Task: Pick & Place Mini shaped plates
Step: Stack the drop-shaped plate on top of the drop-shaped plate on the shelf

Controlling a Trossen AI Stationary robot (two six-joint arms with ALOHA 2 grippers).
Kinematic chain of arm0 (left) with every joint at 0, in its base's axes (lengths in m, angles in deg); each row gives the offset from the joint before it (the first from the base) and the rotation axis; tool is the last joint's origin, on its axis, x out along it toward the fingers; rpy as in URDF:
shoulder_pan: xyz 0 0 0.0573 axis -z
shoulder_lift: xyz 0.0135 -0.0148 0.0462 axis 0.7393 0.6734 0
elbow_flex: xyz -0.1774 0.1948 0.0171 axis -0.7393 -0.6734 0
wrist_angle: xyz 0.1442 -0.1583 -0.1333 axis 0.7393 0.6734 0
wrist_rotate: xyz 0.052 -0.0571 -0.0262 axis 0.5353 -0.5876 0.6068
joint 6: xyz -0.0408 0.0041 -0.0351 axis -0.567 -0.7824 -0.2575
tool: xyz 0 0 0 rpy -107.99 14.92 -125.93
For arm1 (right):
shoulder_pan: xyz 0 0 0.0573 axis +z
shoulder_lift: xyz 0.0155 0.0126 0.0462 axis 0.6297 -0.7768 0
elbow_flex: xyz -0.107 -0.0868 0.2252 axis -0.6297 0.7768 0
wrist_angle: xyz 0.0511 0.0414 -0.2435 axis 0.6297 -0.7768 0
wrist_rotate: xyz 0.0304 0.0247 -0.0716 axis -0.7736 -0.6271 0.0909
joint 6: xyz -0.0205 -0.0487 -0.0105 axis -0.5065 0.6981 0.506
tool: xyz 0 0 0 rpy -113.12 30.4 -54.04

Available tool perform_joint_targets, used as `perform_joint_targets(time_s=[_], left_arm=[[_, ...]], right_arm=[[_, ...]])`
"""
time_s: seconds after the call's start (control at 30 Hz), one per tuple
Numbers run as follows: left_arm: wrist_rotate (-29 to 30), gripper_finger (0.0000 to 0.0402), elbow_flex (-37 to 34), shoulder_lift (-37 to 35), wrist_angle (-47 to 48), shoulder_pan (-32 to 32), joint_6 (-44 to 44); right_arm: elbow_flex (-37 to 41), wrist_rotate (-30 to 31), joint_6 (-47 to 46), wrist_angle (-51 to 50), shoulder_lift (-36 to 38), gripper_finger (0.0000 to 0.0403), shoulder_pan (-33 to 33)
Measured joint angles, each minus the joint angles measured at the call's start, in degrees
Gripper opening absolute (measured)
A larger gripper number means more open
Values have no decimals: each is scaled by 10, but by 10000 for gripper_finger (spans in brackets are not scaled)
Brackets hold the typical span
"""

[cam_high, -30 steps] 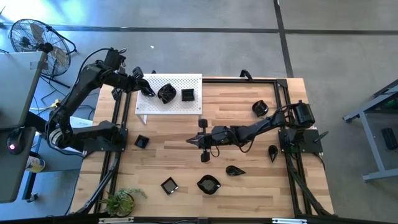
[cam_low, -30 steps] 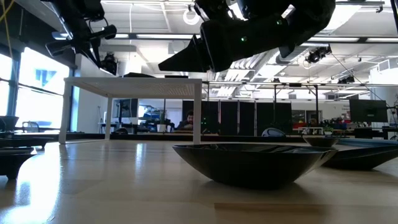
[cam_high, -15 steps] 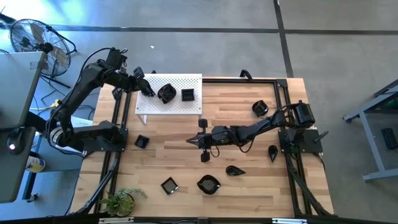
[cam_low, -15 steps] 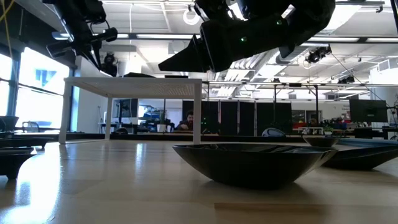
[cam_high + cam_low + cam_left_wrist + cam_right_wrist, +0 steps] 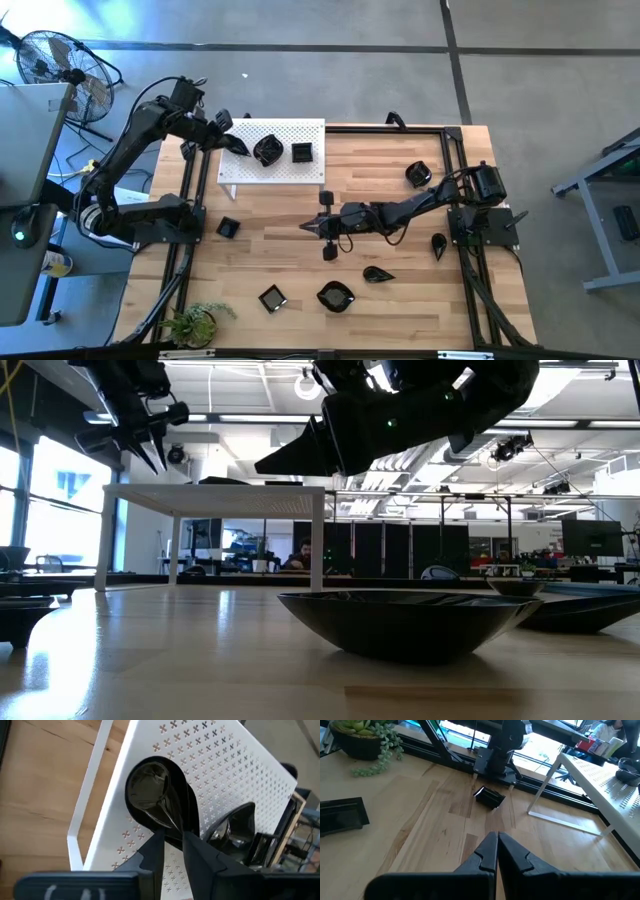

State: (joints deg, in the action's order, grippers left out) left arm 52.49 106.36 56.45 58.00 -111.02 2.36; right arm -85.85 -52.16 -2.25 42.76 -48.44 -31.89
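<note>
A teardrop plate (image 5: 150, 790) is being let go on the white board (image 5: 235, 775) by the slightly spread left end effector (image 5: 172, 842), so lifting away is needed next.

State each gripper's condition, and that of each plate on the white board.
Left gripper: open, over the teardrop plate.
Right gripper: shut, empty, above the table.
Teardrop plate: flat on the board, not gripped.
Square plate: flat on the board, untouched.

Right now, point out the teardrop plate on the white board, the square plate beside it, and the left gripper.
Glossy black teardrop plate (image 5: 147, 787): left wrist view, bowl centre.
Glossy black square plate (image 5: 302, 153): high view, centre.
Left gripper (image 5: 172, 851): left wrist view, midway between fingertips.
</note>
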Motion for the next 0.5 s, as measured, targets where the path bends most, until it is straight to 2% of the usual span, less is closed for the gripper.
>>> perform_joint_targets(time_s=[0.13,0.27,0.5], left_arm=[[11,69,0,0,-1,0,69],[71,58,0,1,-5,0,153],[177,4,23,1,-1,0,245]], right_arm=[[0,0,0,2,0,1,0],[0,0,0,11,0,1,0],[0,-2,-9,16,0,1,0]])
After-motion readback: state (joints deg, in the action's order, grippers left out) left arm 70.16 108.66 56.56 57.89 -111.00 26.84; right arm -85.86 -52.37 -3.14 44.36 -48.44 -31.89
